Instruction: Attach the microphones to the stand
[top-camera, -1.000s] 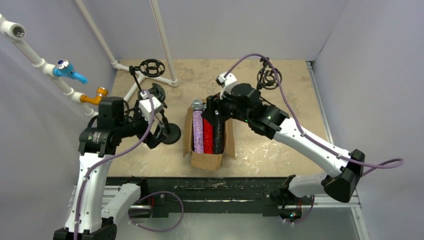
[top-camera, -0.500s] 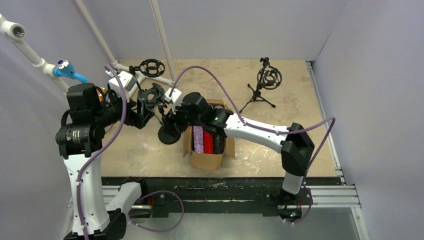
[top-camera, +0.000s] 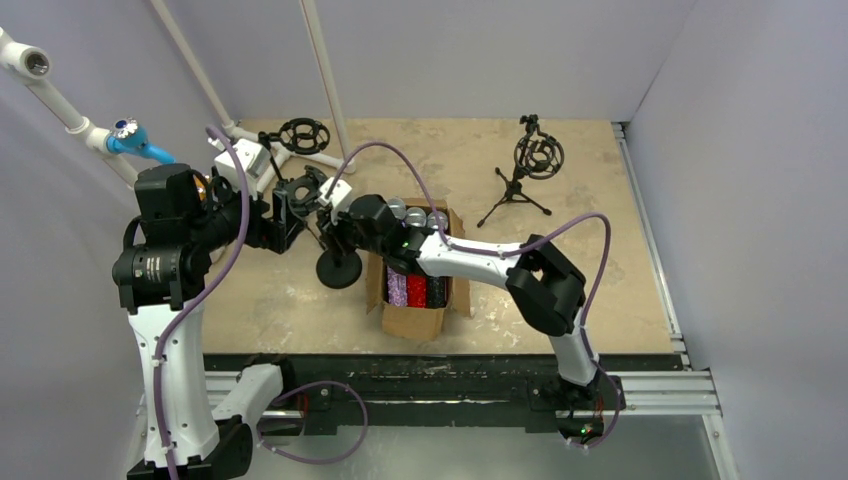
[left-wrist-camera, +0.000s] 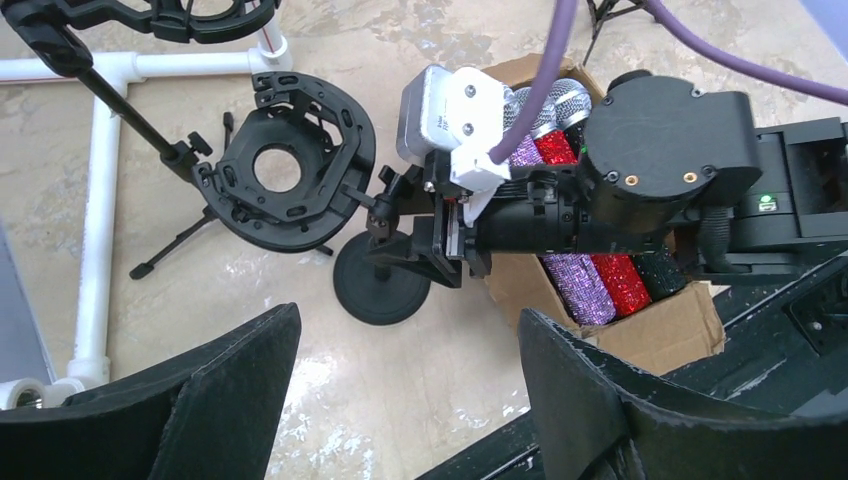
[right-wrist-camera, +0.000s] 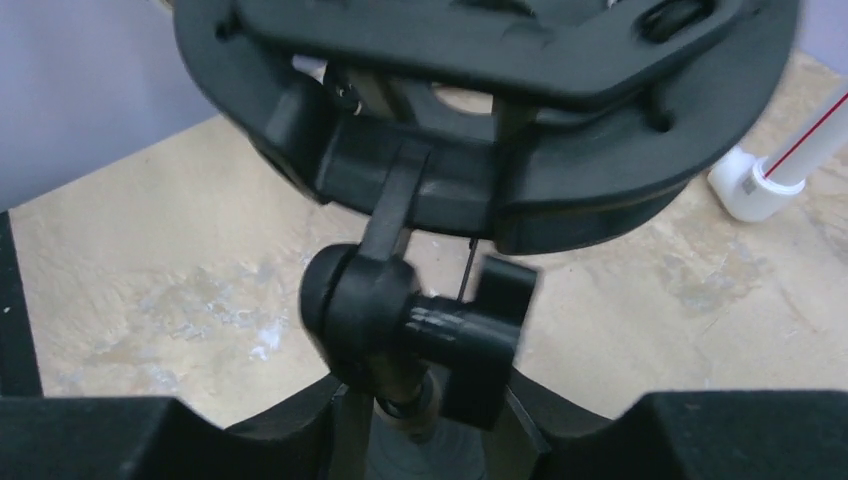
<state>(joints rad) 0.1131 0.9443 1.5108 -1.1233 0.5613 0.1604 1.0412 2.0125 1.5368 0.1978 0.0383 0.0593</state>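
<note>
- Left gripper (left-wrist-camera: 408, 318) hangs with its jaws spread wide and nothing between them.
- Beyond its left finger we see a white pipe frame (left-wrist-camera: 100, 200) on the floor. A tripod stand (top-camera: 303, 135) is set against the frame.
- Just ahead of this gripper is the stand (left-wrist-camera: 380, 290), its round base on the floor. Its ring mount (left-wrist-camera: 285, 170) tilts up and to the left, and the floor shows through the middle.
- To the right of the base, the right gripper (left-wrist-camera: 428, 248) has its jaws on either side of the stand's stem, just under the knob joint. We cannot tell whether they press on the stem or only flank it.
- Behind that gripper, under its arm, a cardboard box (left-wrist-camera: 660, 335) holds the microphones (left-wrist-camera: 618, 285). Glittery purple, red and black ones lie side by side, with their heads near the right wrist.
- Behind the right arm, a second tripod stand (top-camera: 535, 160) stands apart on the floor.
</note>
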